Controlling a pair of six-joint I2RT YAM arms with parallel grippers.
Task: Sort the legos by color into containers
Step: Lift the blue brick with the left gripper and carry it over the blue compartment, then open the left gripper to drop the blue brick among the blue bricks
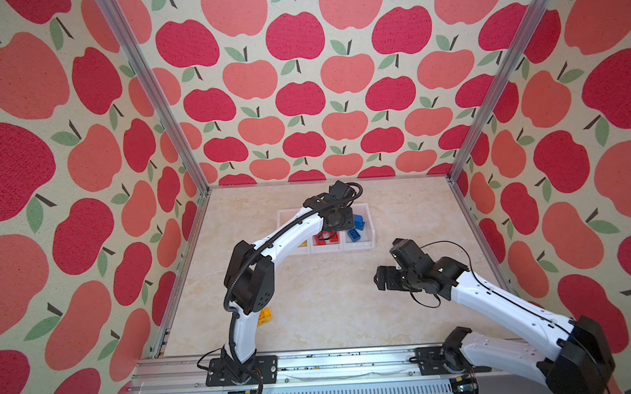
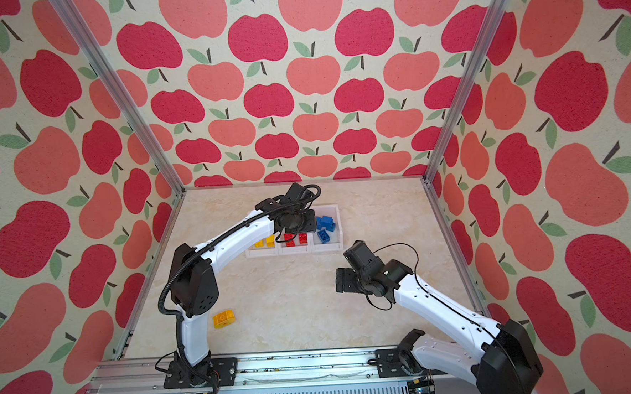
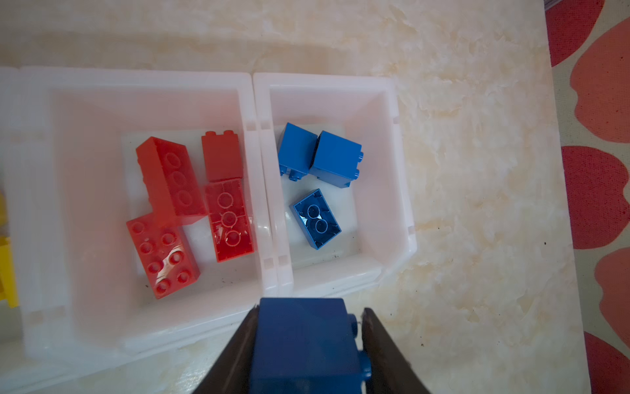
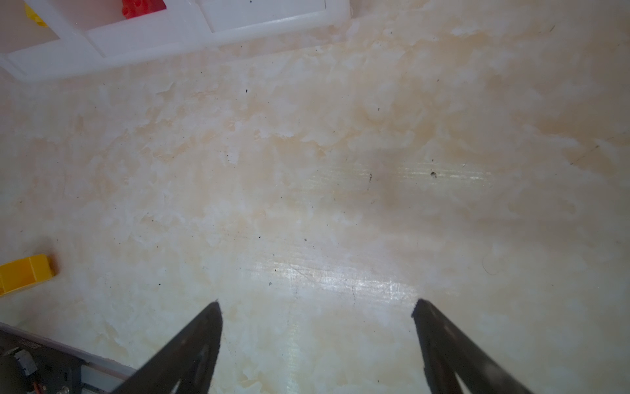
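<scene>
Left wrist: one container (image 3: 136,77) holds red legos (image 3: 170,177), next container (image 3: 324,81) blue legos (image 3: 335,158).

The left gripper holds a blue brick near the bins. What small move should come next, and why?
Probably shift the held blue brick a little further over the blue bin, then open. The left gripper is shut on it, close to the wall shared with the red bin; three other blue bricks lie in the blue bin.

The left tool (image 3: 310,309) clamps a blue brick (image 3: 303,344) above the tabletop (image 3: 460,170), near two joined white bins (image 3: 257,102): one holds four red bricks (image 3: 170,177), its neighbour three blue bricks (image 3: 335,158).
</scene>
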